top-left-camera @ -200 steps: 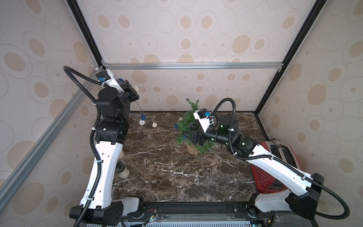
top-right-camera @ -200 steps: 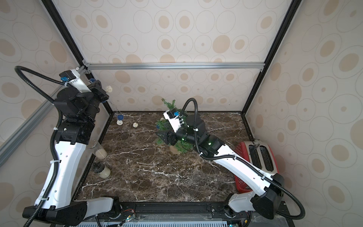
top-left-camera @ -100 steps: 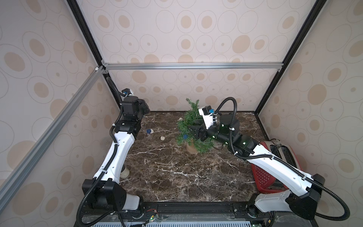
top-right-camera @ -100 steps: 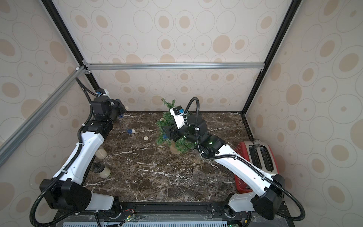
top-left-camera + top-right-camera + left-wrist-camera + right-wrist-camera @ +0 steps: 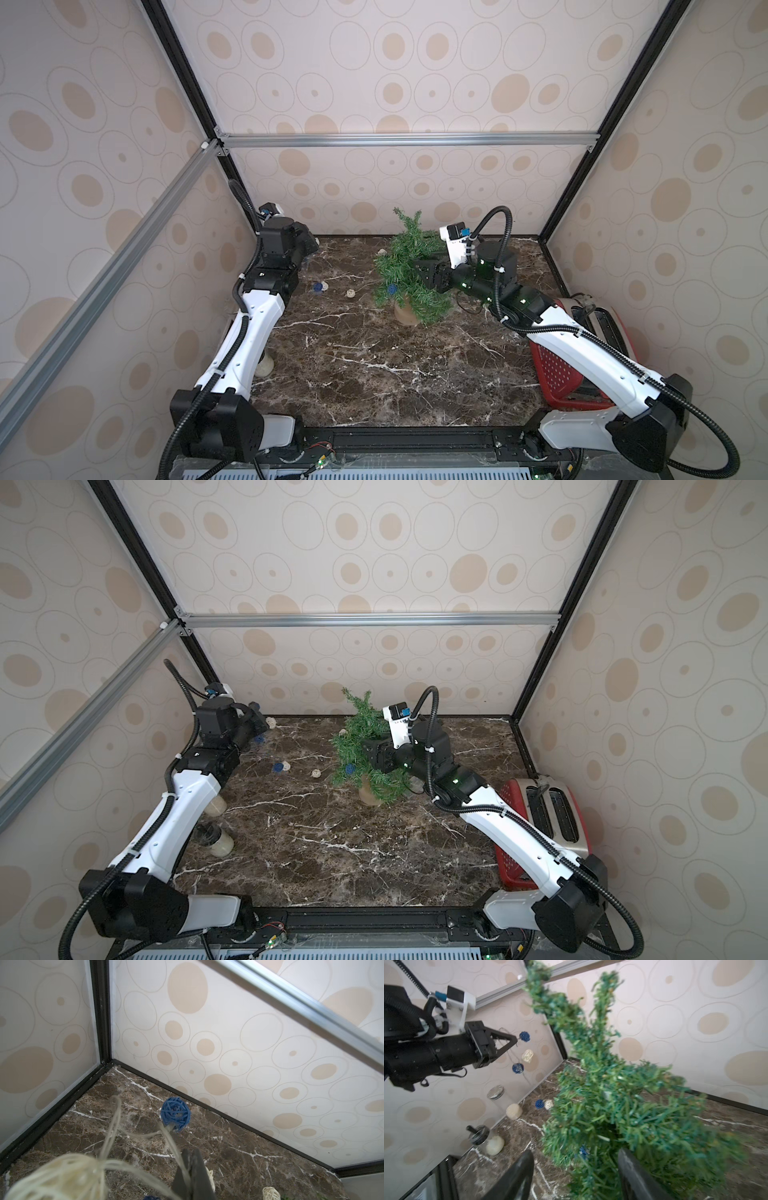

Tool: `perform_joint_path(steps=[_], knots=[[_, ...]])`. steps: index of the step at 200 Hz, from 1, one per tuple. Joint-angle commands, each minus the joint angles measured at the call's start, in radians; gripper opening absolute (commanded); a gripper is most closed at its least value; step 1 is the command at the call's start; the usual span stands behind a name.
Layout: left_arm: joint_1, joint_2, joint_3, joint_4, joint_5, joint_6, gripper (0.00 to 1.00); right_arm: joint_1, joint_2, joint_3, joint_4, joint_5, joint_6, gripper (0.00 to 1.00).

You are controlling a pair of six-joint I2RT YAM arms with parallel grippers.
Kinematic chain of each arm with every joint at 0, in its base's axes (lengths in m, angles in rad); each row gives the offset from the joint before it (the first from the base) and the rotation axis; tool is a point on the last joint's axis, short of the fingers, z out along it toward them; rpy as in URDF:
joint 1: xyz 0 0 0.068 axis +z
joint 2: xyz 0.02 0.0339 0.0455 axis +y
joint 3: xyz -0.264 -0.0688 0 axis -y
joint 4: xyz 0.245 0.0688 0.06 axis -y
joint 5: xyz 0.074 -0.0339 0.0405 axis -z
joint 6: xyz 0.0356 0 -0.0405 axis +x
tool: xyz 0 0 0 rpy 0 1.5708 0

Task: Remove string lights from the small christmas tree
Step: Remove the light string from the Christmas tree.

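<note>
You see the small christmas tree standing near the back of the table, a bit right of the middle. The right gripper sits against its right side. The string lights lie left of the tree and run up to the left gripper in the back left corner. A toaster sits at the right edge (two jars stand at the left).
</note>
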Motion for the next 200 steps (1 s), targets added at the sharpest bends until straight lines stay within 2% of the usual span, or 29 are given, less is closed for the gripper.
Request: perform_joint_path(steps=[1, 39, 81, 133, 166, 200], knots=[[0.003, -0.021, 0.082, -0.016, -0.008, 0.035, 0.0, 0.061, 0.016, 0.095, -0.022, -0.119, -0.063, 0.67], [0.003, -0.001, 0.143, -0.045, 0.03, 0.05, 0.0, 0.212, 0.168, 0.273, -0.082, -0.079, -0.144, 0.67], [0.003, 0.027, 0.201, -0.063, 0.118, 0.043, 0.0, 0.332, 0.466, 0.536, -0.131, 0.061, -0.206, 0.68], [0.004, 0.033, 0.248, -0.082, 0.2, 0.021, 0.0, 0.343, 0.82, 0.899, -0.162, 0.269, -0.214, 0.72], [0.003, 0.022, 0.247, -0.085, 0.219, 0.011, 0.0, 0.336, 0.908, 0.953, -0.082, 0.39, -0.206, 0.74], [0.004, -0.007, 0.235, -0.083, 0.242, 0.009, 0.0, 0.317, 0.97, 1.024, -0.072, 0.383, -0.173, 0.75]])
